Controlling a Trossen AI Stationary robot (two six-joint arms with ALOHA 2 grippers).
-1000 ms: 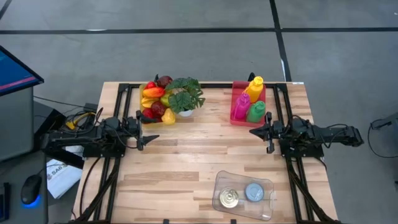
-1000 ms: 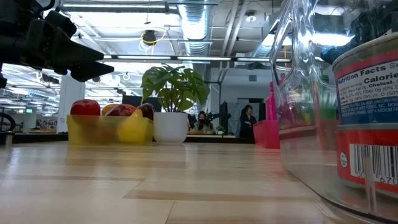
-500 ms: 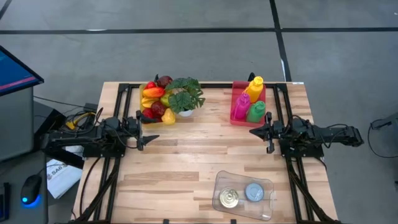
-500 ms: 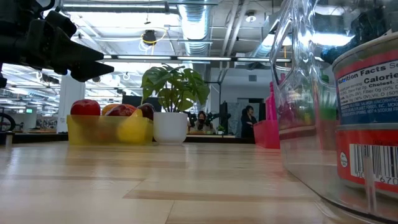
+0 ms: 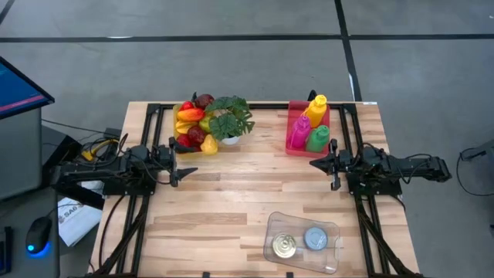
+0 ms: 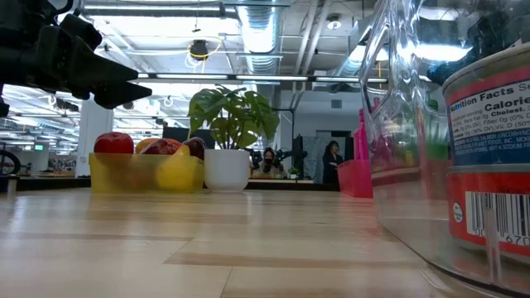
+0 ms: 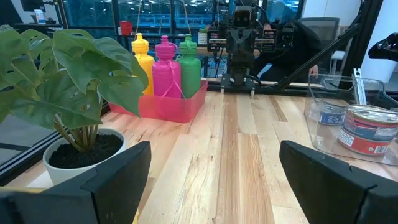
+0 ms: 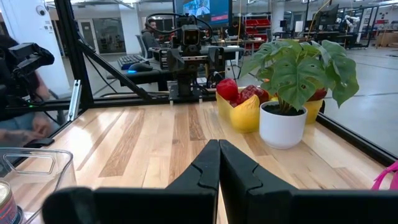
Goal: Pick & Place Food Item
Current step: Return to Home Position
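Fruit (image 5: 193,123) fills a yellow bin (image 6: 145,174) at the table's far left, beside a potted plant (image 5: 230,123). Two cans (image 5: 284,246) (image 5: 315,239) stand upright in a clear container (image 5: 302,242) at the near right. My left gripper (image 5: 185,171) hovers level at the table's left side, open, fingers wide apart (image 7: 214,180), nothing between them. My right gripper (image 5: 315,164) hovers level at the right side, shut (image 8: 219,165) on nothing. The two grippers point at each other across the table.
A red bin (image 5: 309,127) with three coloured bottles stands at the far right. Black frame rails (image 5: 154,116) run along the table's left and right sides. Bare wood (image 5: 247,185) lies between the grippers. People (image 6: 330,157) show in the room beyond.
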